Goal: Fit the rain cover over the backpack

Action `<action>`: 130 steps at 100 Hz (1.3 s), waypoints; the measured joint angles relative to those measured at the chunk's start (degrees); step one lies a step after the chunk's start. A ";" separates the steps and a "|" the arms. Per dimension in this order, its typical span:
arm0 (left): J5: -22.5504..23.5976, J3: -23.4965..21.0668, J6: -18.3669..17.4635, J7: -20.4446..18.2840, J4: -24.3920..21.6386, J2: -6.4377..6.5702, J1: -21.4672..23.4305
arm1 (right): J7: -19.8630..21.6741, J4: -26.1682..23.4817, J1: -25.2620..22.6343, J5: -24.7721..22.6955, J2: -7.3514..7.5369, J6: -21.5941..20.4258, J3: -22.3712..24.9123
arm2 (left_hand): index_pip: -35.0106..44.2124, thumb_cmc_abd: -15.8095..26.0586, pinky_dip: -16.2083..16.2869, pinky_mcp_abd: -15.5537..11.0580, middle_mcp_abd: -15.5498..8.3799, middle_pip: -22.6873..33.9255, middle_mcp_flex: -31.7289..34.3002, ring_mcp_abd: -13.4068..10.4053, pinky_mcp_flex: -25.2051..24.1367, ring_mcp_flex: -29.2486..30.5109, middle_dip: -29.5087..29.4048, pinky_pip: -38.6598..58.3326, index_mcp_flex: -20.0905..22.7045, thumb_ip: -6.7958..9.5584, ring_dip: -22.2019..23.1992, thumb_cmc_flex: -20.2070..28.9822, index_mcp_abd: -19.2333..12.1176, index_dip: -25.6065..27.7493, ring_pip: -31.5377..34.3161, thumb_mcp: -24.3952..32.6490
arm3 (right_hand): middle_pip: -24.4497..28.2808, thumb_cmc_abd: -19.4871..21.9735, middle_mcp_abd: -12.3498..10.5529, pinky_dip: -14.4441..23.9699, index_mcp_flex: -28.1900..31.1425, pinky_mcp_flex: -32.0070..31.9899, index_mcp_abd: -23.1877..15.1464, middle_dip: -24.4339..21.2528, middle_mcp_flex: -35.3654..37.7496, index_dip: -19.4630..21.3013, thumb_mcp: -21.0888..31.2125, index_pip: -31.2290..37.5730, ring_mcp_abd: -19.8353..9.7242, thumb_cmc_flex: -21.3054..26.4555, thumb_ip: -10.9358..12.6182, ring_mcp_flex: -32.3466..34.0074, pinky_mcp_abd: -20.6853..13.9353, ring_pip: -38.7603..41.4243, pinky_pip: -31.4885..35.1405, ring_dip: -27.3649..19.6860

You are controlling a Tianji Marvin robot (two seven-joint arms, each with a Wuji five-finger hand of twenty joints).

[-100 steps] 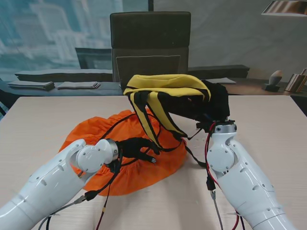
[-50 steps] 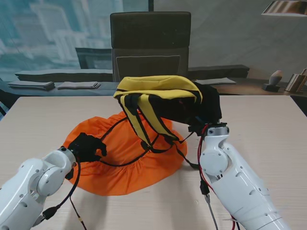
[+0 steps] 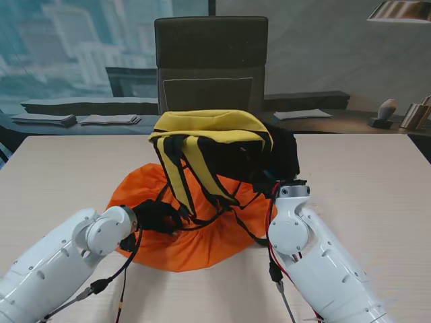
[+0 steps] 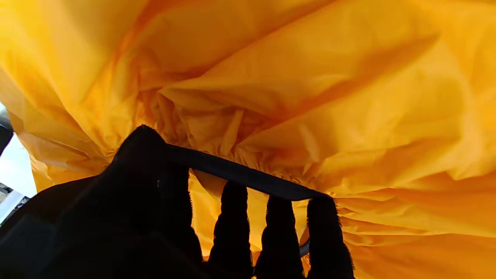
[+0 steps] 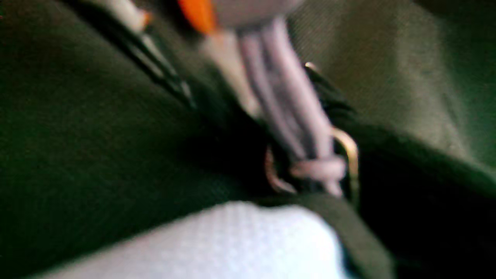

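Overhead, the left hand (image 3: 158, 217) curls on the orange rain cover (image 3: 202, 235) spread on the worktop (image 3: 60, 168); the backpack (image 3: 222, 151) hangs over it, long axis left-right, straps toward me. Its far end hides the right hand; grip unclear. Left wrist: fingers (image 4: 232, 217) partly open at the cover's black edge band (image 4: 240, 174). Right wrist: blurred dark fabric, a grey cord looped through a metal ring, some white and orange.

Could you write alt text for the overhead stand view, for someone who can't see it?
A yellow-and-black backpack is held up over a crumpled orange rain cover on a pale wooden table. The right hand is hidden behind the pack; the black-gloved left hand is over the cover's left part. A dark chair stands behind.
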 measured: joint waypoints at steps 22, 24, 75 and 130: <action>1.47 1.83 -2.84 -1.50 0.45 -0.80 -1.94 | -2.10 4.46 0.99 -2.29 -0.17 -0.93 0.07 | -0.04 0.03 0.00 0.13 -0.02 0.07 0.90 0.90 0.04 1.08 -0.47 0.00 0.00 0.00 0.00 0.09 0.00 0.18 0.79 -0.03 | 0.00 0.22 0.00 -0.05 -0.02 0.00 0.00 0.00 0.00 0.00 -0.01 -0.01 0.00 0.00 0.00 0.00 0.00 -0.21 -0.03 0.00; 0.45 1.59 -2.88 -1.60 0.13 -0.81 -1.67 | -2.45 5.02 1.16 -2.58 -0.18 -1.05 0.05 | -0.04 0.03 0.00 0.13 -0.03 0.18 1.09 0.78 0.27 1.13 -0.48 0.00 0.00 0.00 0.00 0.09 0.00 0.27 1.10 -0.03 | 0.00 0.22 0.00 -0.05 -0.02 0.00 0.00 0.00 0.00 0.00 -0.01 -0.01 0.00 0.00 0.00 0.00 0.00 -0.21 -0.02 0.00; 28.49 -11.32 -12.78 1.67 -9.95 -0.30 6.50 | -8.36 15.01 4.68 -9.00 0.09 -1.41 -2.97 | -1.67 -1.35 0.78 -0.99 -5.82 9.78 -1.53 -1.28 0.30 2.25 10.72 1.59 -7.08 -0.02 5.53 6.34 -5.89 0.49 8.84 19.13 | 0.00 0.33 0.00 -0.07 -0.03 -0.11 0.00 0.00 -0.01 0.00 -0.02 -0.03 0.00 0.00 0.00 0.00 0.00 -0.29 -0.03 -0.01; 35.89 -7.00 -12.69 -5.21 -6.18 0.78 2.28 | -8.17 16.63 4.04 -9.03 0.38 1.88 -5.46 | 2.15 -7.35 -4.22 -1.81 -9.49 11.23 -6.01 -4.58 -0.46 0.93 18.64 -9.00 -4.67 -0.02 14.04 -1.76 -10.34 4.50 16.38 23.40 | 0.00 0.36 0.00 -0.07 -0.05 -0.11 0.00 -0.37 -0.02 0.00 -0.04 -0.03 0.00 0.00 -0.05 0.00 0.00 -0.30 -0.04 -0.04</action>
